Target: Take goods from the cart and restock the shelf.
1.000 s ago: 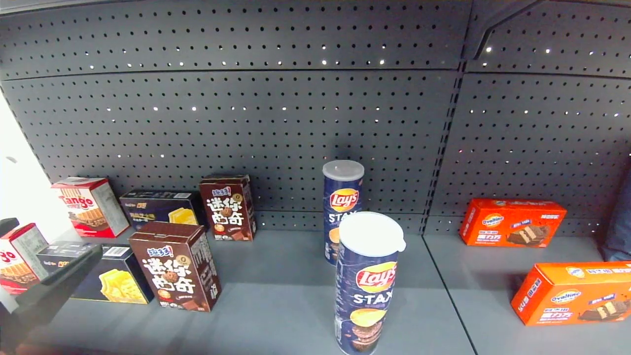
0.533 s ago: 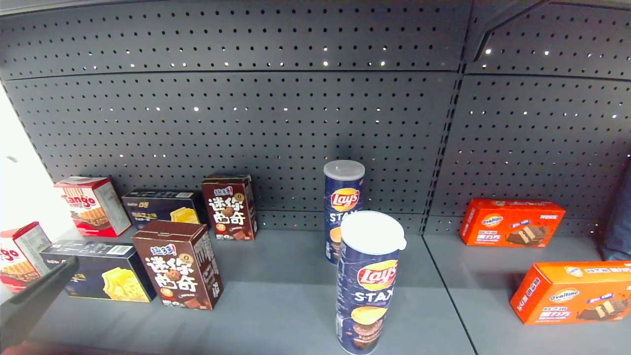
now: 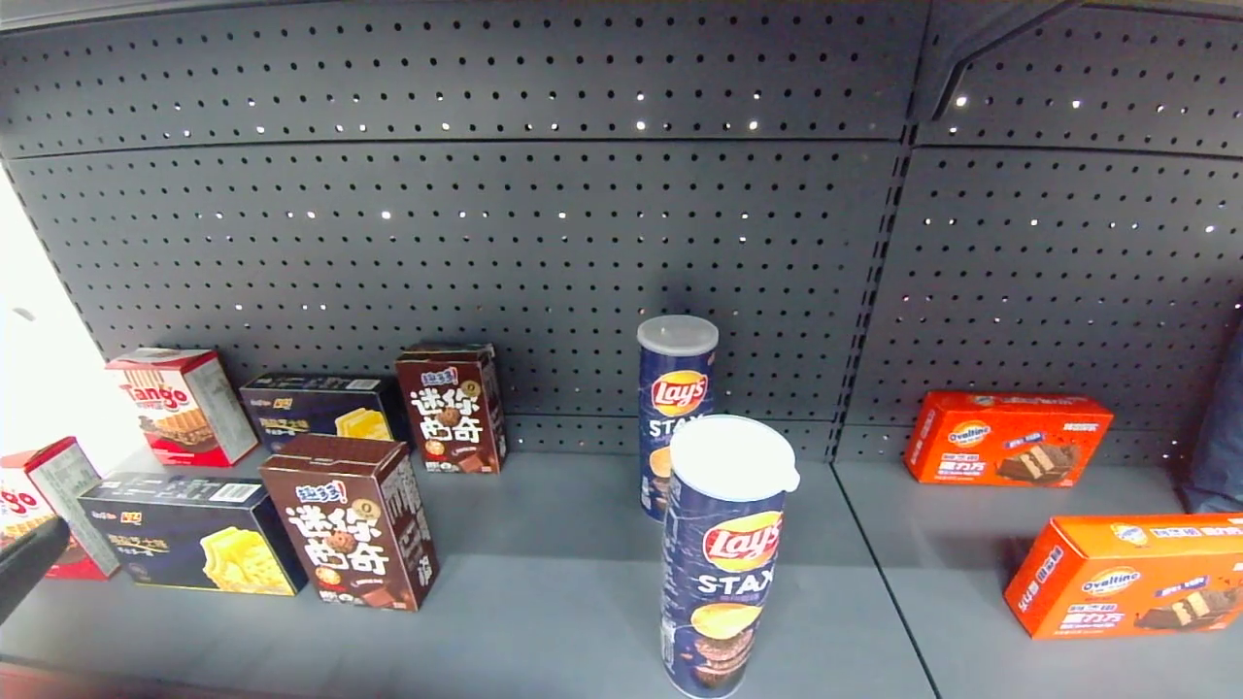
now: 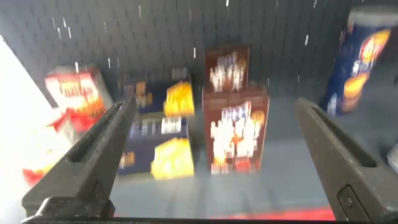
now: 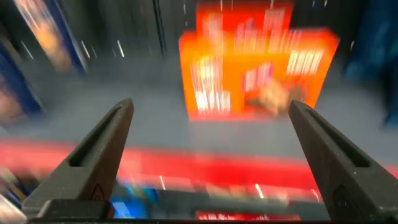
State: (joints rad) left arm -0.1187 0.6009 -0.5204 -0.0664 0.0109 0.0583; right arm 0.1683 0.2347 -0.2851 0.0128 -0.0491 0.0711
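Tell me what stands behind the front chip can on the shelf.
A second chip can stands upright behind it, before the perforated back panel. The lid of the front chip can covers the rear one's lower part, so the gap between them cannot be seen.

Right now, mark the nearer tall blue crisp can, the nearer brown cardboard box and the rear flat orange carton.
Nearer tall blue crisp can [image 3: 723, 582], head view, printed side.
Nearer brown cardboard box [image 3: 342, 532], head view, front face.
Rear flat orange carton [image 3: 1015, 447], head view, front face.
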